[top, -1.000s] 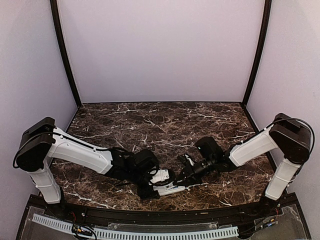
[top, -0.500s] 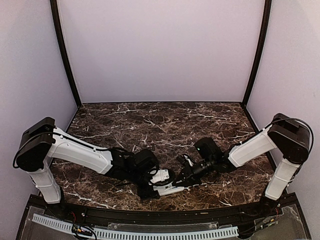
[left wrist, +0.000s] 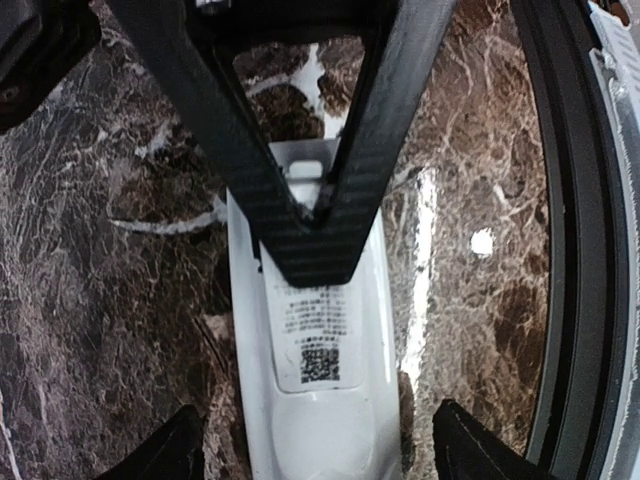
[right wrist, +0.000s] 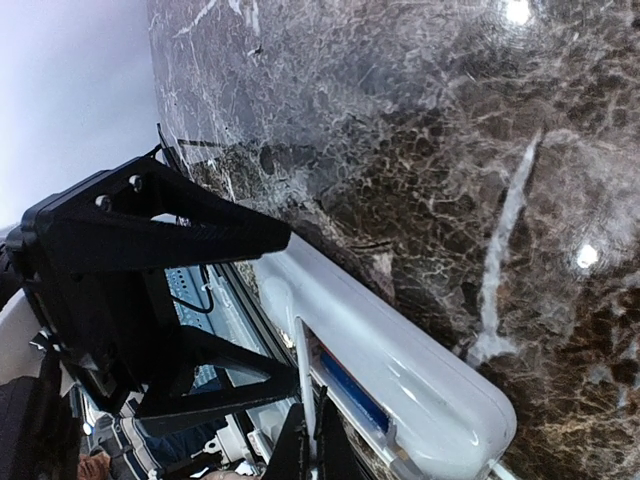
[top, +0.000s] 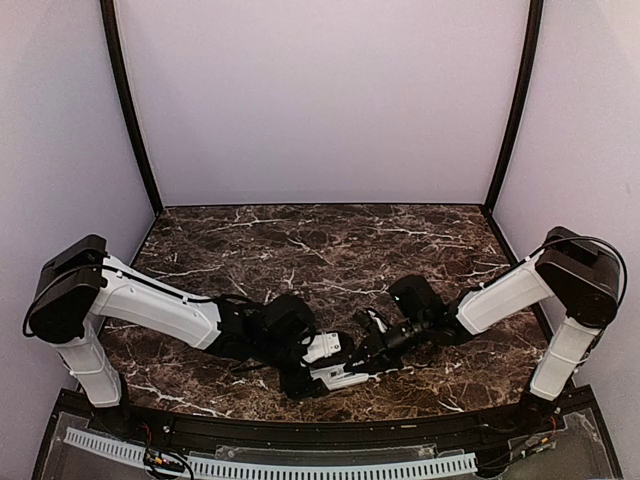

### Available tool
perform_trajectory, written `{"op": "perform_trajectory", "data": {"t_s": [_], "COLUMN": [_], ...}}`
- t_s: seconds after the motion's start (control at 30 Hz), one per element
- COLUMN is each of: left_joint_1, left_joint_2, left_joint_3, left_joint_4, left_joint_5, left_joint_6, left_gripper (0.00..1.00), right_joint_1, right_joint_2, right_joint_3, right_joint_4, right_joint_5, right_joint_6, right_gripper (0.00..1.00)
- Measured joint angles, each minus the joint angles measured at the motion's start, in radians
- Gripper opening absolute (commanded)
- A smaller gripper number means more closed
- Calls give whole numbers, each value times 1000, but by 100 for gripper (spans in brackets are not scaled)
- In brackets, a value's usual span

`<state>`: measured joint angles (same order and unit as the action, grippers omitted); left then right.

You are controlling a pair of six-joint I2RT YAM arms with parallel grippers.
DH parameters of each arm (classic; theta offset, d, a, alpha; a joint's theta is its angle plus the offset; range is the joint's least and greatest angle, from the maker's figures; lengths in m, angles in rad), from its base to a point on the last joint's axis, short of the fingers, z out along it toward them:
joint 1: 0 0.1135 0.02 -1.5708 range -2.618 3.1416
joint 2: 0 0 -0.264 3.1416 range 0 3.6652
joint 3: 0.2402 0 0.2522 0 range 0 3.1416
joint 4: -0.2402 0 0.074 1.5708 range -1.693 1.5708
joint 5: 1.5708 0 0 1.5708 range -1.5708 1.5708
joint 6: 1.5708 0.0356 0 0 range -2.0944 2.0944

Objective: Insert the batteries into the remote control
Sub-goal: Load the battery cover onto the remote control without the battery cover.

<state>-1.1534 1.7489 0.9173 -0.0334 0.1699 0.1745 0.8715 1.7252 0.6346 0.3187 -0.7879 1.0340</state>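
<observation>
Worktop: dark brown marble-patterned worktop (top: 330, 250) with white veins, closed in by pale walls.
Remote control: the small white rectangular plastic remote control (left wrist: 318, 410) lies flat near the front edge of the worktop, between the two arms, with its plain back upward. A printed label (left wrist: 312, 340) with a square code sits on that back.
Battery recess: it is open, at the end of the remote control away from the left wrist camera. In the right wrist view a slim blue battery (right wrist: 352, 392) lies lengthwise inside it.
Left tool: the left tool (left wrist: 315, 455) has its black fingers spread wide, one on each side of the remote control. Marble shows between each tip and the white casing, and it grips nothing.
Right tool: the right tool (left wrist: 310, 250) has its black fingers drawn together to a point. The tips rest on the back of the remote control at the edge of the recess, just beside the label.
Unclear: a thin white edge rises beside the right tool's tips in the right wrist view. I cannot tell whether it is part of the casing or a loose piece.
Arms: both reach in low toward the middle, and the tools nearly meet over the remote control.
</observation>
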Motion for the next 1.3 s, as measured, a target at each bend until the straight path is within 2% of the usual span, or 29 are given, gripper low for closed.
{"op": "perform_trajectory", "data": {"t_s": [0.17, 0.33, 0.53, 0.83, 1.3], "left_joint_1": [32, 52, 50, 50, 42], "left_joint_2": [-16, -7, 29, 68, 84], "left_joint_3": [-31, -27, -15, 22, 31], "left_joint_4": [135, 196, 204, 200, 187], "left_joint_5": [59, 101, 152, 162, 159], "left_joint_6": [-38, -40, -16, 1, 5], "left_gripper": [67, 63, 61, 47, 43], "right_joint_1": [1, 2, 2, 2, 3], "right_joint_2": [0, 0, 0, 0, 0], "right_joint_3": [0, 0, 0, 0, -3], "right_joint_4": [1, 1, 2, 4, 15], "right_joint_5": [5, 6, 6, 7, 7], "right_joint_6": [0, 0, 0, 0, 0], "right_gripper": [0, 0, 0, 0, 0]}}
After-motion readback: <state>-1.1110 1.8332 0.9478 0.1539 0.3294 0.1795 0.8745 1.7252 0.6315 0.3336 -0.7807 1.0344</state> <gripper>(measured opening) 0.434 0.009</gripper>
